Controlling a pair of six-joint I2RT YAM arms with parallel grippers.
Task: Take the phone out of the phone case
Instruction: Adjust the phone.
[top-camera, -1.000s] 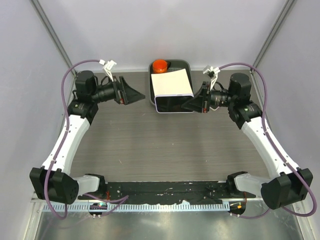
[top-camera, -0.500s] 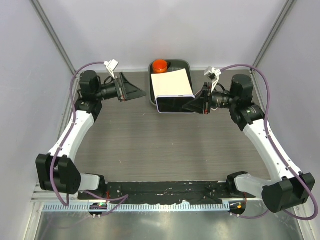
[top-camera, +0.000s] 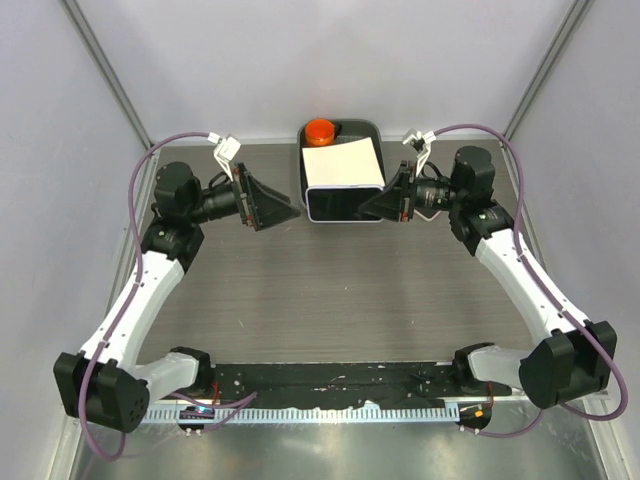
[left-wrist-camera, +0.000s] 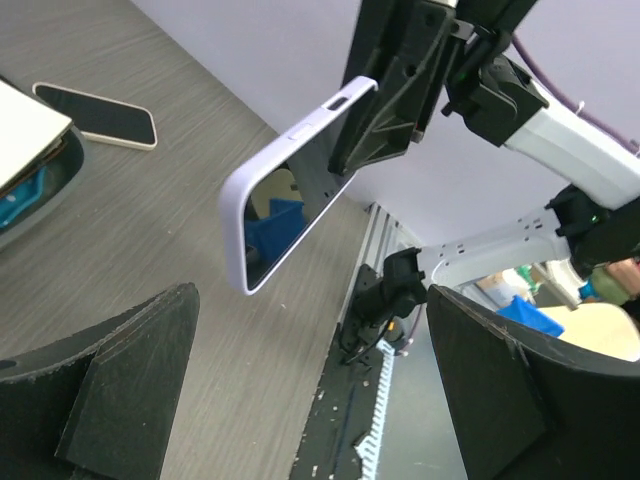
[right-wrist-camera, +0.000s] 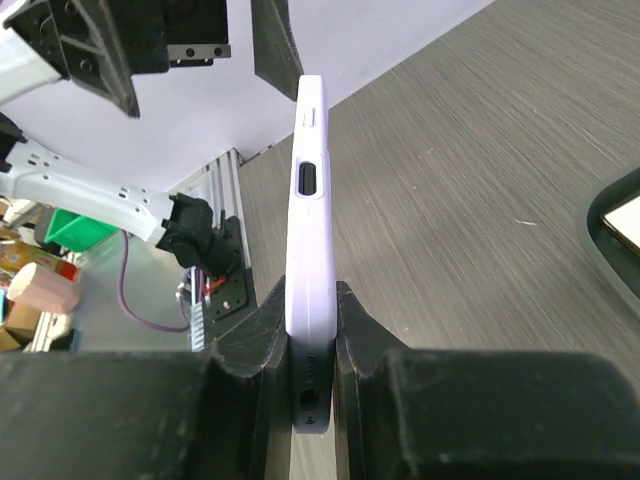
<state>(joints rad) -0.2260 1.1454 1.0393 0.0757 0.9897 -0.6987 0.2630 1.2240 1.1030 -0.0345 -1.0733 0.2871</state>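
Top view: right gripper (top-camera: 383, 205) was clenched on one end of the phone (top-camera: 350, 203), holding it in the air just in front of the tray (top-camera: 372, 128). Left gripper (top-camera: 272, 205) stood fully released off the tray's near-left corner, near the phone but apart. The long axis ran gripper to gripper along the tray's near edge, with the dark screen (top-camera: 328, 208) tilted toward the arm bases. Left wrist view: a lilac phone case (left-wrist-camera: 232, 205) wrapped the phone's rim, free end aimed at the open jaws; a second phone (left-wrist-camera: 95, 112) lay flat near the tray. Right wrist view: phone edge-on, port slot (right-wrist-camera: 308, 178) showing, pads (right-wrist-camera: 352, 315) pinching front and back. Judgement: phone stiff, glass slick and fragile; case rim probably pliable, so peel at a free-end corner.
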